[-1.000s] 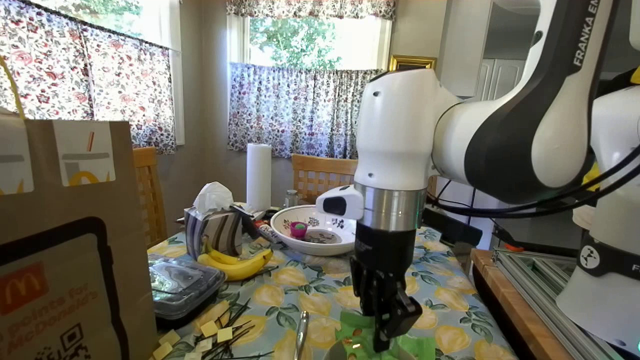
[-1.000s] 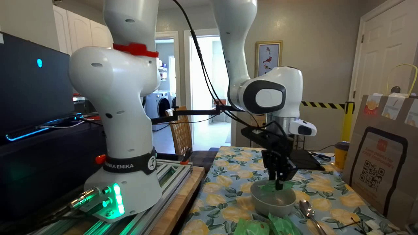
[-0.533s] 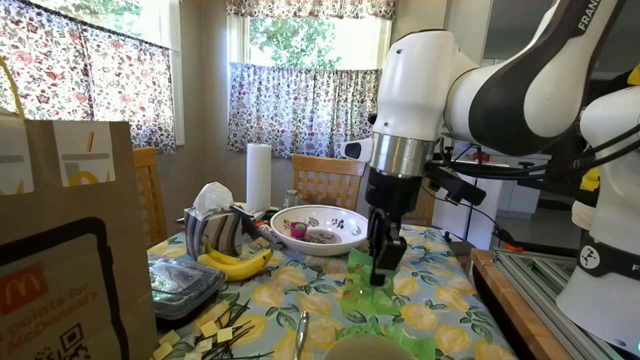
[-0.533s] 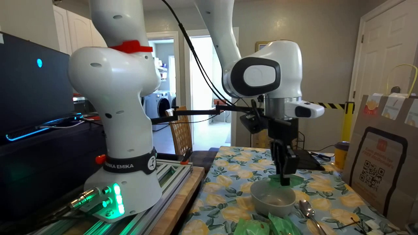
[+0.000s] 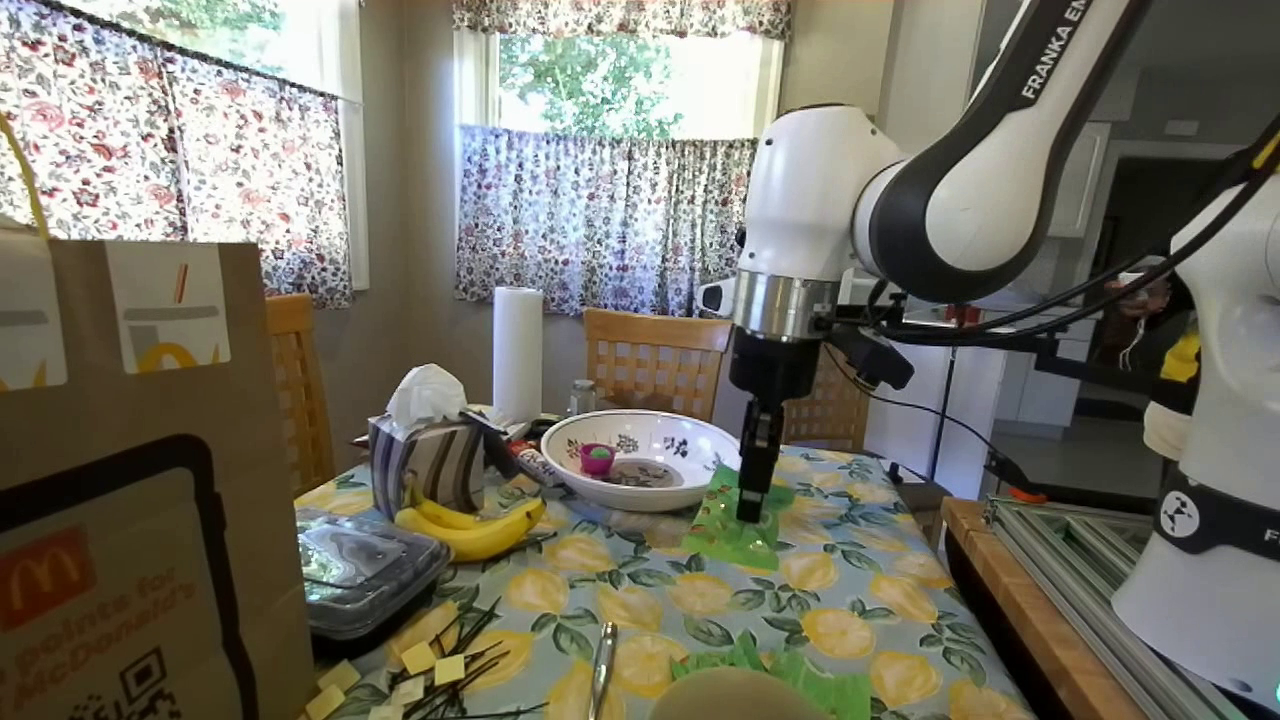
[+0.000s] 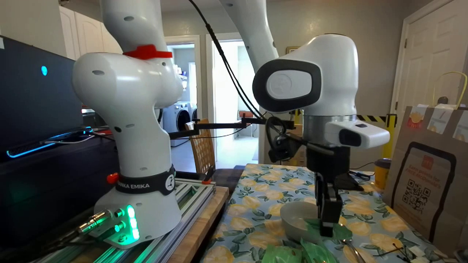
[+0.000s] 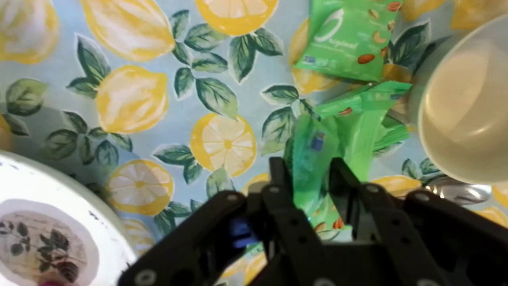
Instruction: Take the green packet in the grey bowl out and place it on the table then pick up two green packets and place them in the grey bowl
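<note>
Partly hidden: a green nut packet [image 7: 313, 147] in the gripper [image 7: 309, 171]

We see the fingers [image 7: 279, 174] clenched on this packet and covering much of it in the wrist view; whether it touches the lemon-print tablecloth [image 7: 178, 127], we cannot tell. Beyond the fingertips lie a farther green nut packet [image 7: 349, 39], cropped by the top edge, and a nearer green nut packet [image 7: 359, 131], partly screened by the held one. Right of the fingers there, the grey bowl [image 7: 464, 119] is cut off and a metal spoon [image 7: 460, 190] shows only in part. To their left, we get part of a leaf-patterned white bowl [image 7: 111, 242].
</note>
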### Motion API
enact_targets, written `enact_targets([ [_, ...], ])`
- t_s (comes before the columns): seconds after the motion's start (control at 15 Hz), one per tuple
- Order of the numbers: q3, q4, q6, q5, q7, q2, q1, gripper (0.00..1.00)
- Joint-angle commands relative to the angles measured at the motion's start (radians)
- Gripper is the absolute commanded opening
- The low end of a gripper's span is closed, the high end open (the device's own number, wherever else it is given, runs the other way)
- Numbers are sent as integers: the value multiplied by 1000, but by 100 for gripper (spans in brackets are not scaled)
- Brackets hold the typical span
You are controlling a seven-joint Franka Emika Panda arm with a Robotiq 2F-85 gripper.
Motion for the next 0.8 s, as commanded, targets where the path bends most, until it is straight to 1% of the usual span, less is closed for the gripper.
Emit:
enact_targets([
  [0.0, -47, 0, 36, 32, -33, 73, -47, 8],
  [0.27, -94, 0, 121, 35, -51, 156, -89, 8],
  [0.4, -95, 2, 160, 68, -76, 196, -109, 8],
  [0.47, -93, 2, 177, 80, -88, 210, -116, 25],
  [0.53, -87, 5, 186, 92, -97, 222, -123, 57],
  [0.6, -86, 8, 194, 96, -101, 231, -127, 57],
  [0.67, -80, 6, 206, 104, -108, 238, -131, 62],
  [0.73, -79, 9, 211, 102, -110, 243, -127, 70],
])
